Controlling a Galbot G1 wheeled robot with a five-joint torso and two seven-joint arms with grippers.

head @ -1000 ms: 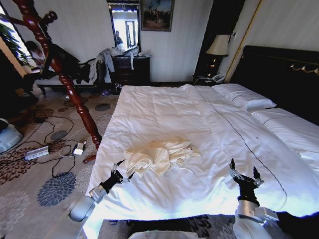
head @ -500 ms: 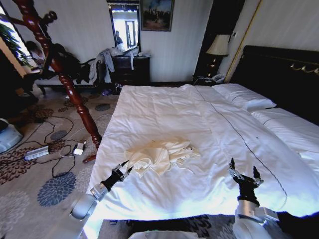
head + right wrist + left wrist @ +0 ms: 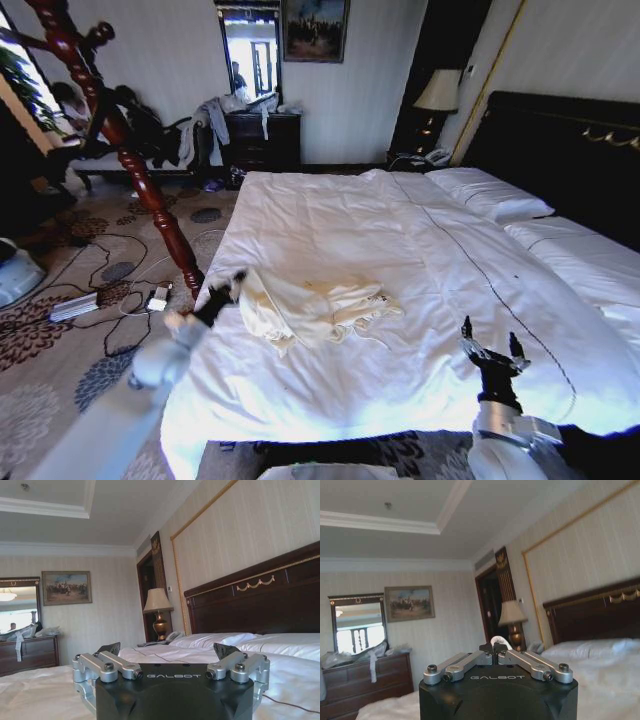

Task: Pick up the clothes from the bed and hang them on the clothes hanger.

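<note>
Clothes (image 3: 315, 305) lie crumpled near the foot end of the bed (image 3: 420, 250), toward its left edge, and we see our left end effector (image 3: 228, 290) at that edge with its fingers drawn together on the garment's left hem; in the left wrist view the left end effector's tips (image 3: 496, 647) meet on a small pale fold. Our right end effector (image 3: 492, 352) hovers over the near edge of the bed on the right side, well apart from the garment, its fingers (image 3: 226, 650) spread apart. White sheet lies bare between the two arms. Left of the bed, a red-brown wooden coat stand (image 3: 120, 140) leans close to the mattress edge, and cables (image 3: 110, 300) trail over the patterned carpet (image 3: 110, 380) there.
</note>
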